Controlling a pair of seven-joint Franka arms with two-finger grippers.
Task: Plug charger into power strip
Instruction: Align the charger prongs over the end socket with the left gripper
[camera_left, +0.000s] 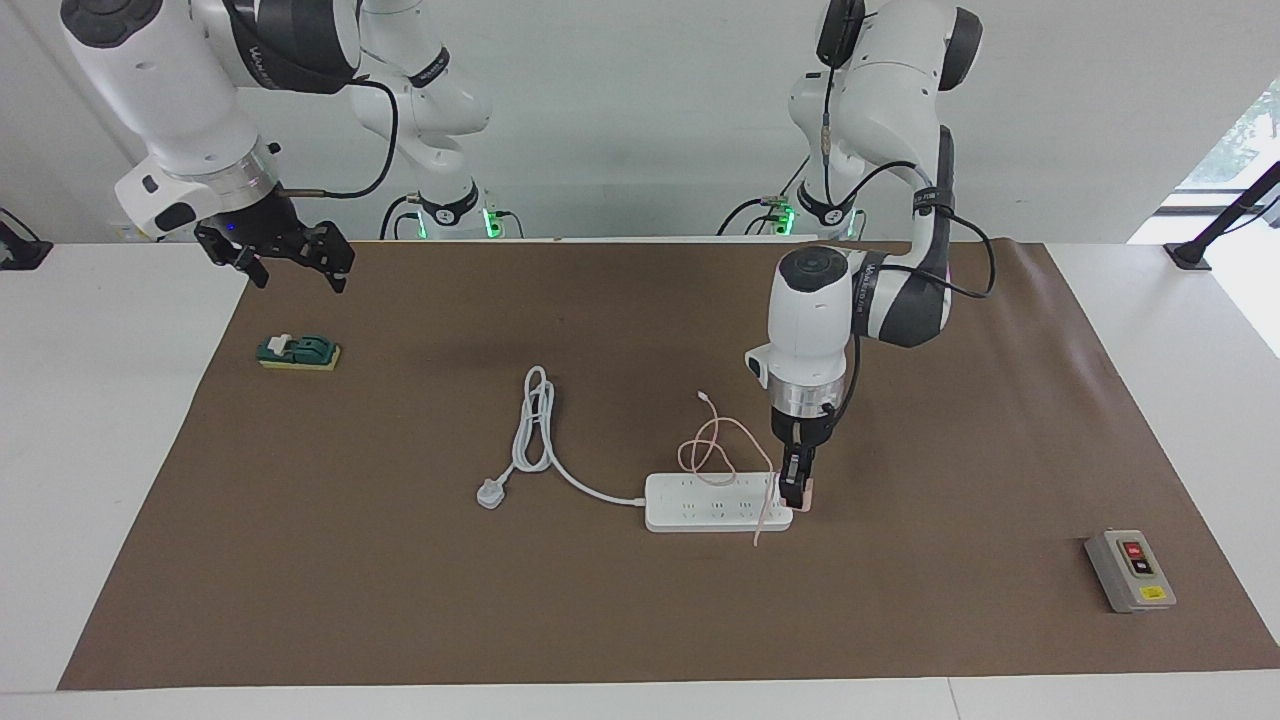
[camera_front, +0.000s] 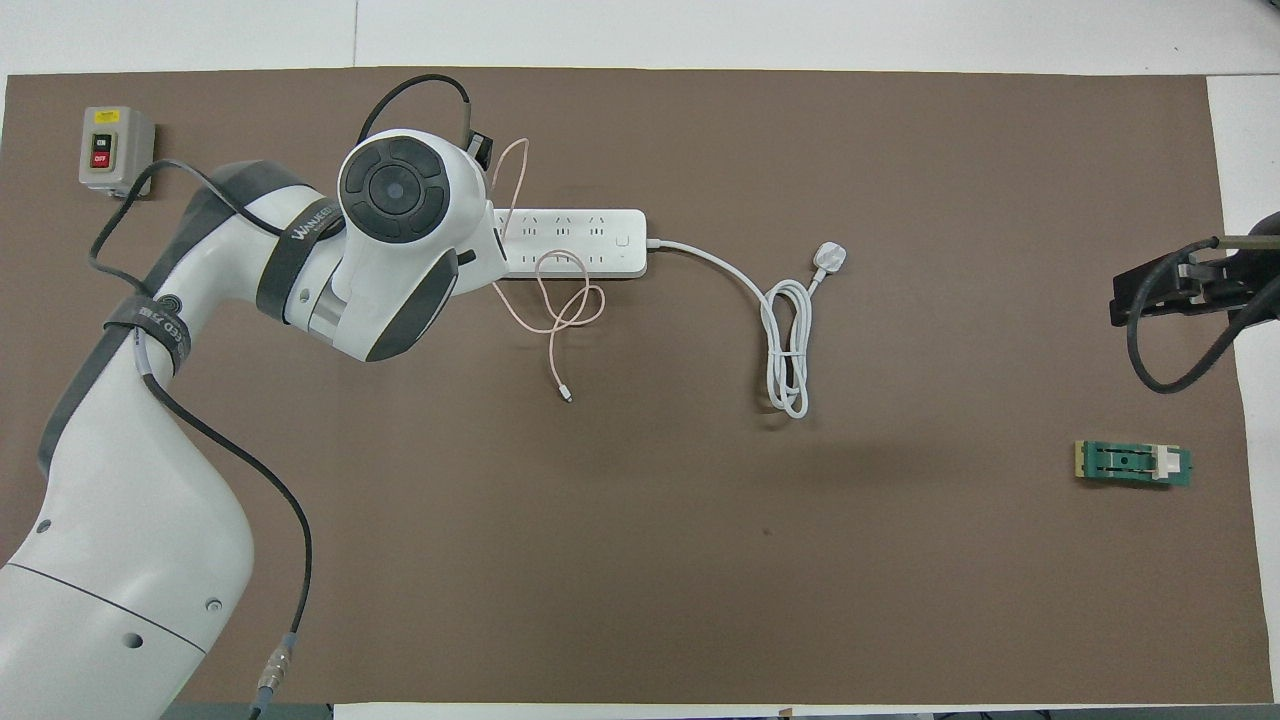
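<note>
- The charger (camera_left: 805, 492) is a small pale pink cube, pinched in the left hand (camera_left: 795, 492), just over the power strip's end nearest the left arm's end of the tabletop; whether its prongs touch a socket cannot be told.
- Its thin pink cable (camera_left: 715, 450) drapes across the strip and loops on the mat nearer the robots, its small end connector lying loose there.
- The left hand points down at a slant with its fingers closed tight on the charger.
- The power strip (camera_left: 715, 503) is long, flat and white, lying near the middle of the brown mat (camera_left: 640, 620).
- Its thick white cord (camera_left: 535, 425) runs toward the right arm's end, coils once and ends in a white plug (camera_left: 490, 493) lying unplugged on the mat.
- The right hand (camera_left: 290, 262) waits in the air over the mat's edge at the right arm's end, fingers spread wide and empty.
- A green block (camera_left: 298, 352) lies on the mat below it.
- A grey button box (camera_left: 1130, 570) sits at the left arm's end, farther from the robots than the strip.
</note>
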